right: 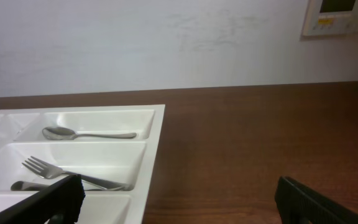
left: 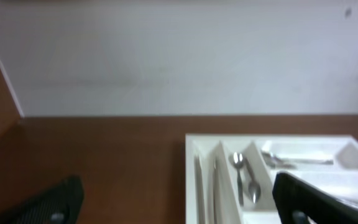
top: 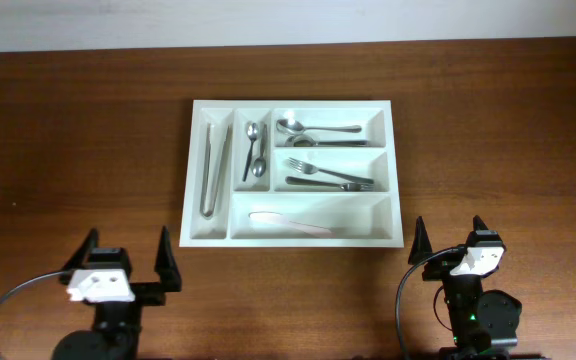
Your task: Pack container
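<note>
The container (top: 292, 103) is a white five-compartment cutlery tray in the middle of the wooden table. It holds metal tongs (top: 213, 165), two small spoons (top: 255, 150), larger spoons (top: 313, 130), forks (top: 328, 178) and a pale knife (top: 290, 222). My left gripper (top: 128, 248) hangs open and holds nothing, near the table's front edge, below the tray's left corner. My right gripper (top: 449, 235) is open too, just right of the tray's front right corner. The left wrist view shows the tray's left rim (left: 194, 162) and small spoons (left: 244, 177) between the fingers (left: 309, 199). In the right wrist view, a spoon (right: 86, 133) and a fork (right: 61, 171) lie in the tray (right: 154, 162).
A white wall (right: 166, 43) rises behind the table's far edge. A wall control panel (right: 340, 15) shows at the upper right of the right wrist view. Bare brown tabletop (top: 78, 150) surrounds the tray on all sides.
</note>
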You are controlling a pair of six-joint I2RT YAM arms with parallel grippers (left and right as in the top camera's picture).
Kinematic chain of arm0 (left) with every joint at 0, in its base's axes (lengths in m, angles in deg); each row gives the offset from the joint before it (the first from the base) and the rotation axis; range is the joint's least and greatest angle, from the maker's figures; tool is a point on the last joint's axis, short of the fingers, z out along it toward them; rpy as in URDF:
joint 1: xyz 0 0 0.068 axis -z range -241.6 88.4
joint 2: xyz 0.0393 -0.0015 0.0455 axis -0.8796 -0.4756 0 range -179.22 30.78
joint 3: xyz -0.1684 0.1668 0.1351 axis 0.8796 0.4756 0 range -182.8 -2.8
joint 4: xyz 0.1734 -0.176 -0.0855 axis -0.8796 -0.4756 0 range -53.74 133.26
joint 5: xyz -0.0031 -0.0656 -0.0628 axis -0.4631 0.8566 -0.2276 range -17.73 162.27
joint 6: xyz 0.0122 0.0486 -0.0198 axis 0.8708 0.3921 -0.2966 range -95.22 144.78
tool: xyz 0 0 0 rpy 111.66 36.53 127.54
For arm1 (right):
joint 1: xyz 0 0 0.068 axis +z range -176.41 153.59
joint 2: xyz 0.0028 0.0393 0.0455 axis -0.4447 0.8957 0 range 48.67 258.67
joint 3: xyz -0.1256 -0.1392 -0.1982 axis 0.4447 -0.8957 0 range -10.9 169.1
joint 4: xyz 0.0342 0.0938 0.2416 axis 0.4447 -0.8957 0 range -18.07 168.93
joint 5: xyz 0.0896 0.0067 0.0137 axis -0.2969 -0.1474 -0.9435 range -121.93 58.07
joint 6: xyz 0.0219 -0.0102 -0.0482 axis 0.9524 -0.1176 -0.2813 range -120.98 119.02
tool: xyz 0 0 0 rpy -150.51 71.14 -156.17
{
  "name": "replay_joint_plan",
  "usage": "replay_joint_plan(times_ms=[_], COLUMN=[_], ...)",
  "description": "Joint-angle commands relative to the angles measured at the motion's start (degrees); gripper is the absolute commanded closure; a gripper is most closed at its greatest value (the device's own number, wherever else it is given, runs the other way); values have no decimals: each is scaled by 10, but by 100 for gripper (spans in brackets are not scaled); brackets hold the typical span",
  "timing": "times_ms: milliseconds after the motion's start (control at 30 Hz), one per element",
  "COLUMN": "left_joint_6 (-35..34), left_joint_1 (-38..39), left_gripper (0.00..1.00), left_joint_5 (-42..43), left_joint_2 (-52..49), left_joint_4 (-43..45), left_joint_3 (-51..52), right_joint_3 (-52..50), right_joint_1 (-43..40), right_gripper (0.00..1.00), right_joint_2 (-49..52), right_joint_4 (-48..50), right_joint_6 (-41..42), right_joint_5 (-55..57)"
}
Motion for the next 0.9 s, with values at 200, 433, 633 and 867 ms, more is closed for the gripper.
replay_joint_plan(times_ms=[200, 433, 633, 867], left_joint_6=[1, 1, 1, 1], left_joint_1=[-3, -3, -4, -39], left_gripper=[1, 1, 1, 1], left_joint_5=[27, 26, 26, 26], left_joint_2=[50, 71, 74, 74], left_joint_4=[76, 104, 129, 136], left_joint_3=[134, 206, 242, 257], right_joint_3=[-4, -4, -4, -4], right_joint_1=[3, 3, 3, 3], right_gripper=[1, 1, 1, 1], right_joint_2=[-5, -5, -5, -5], right_joint_4=[-2, -2, -2, -2], right_joint_6=[5, 5, 5, 5], right_joint_5=[7, 7, 7, 7])
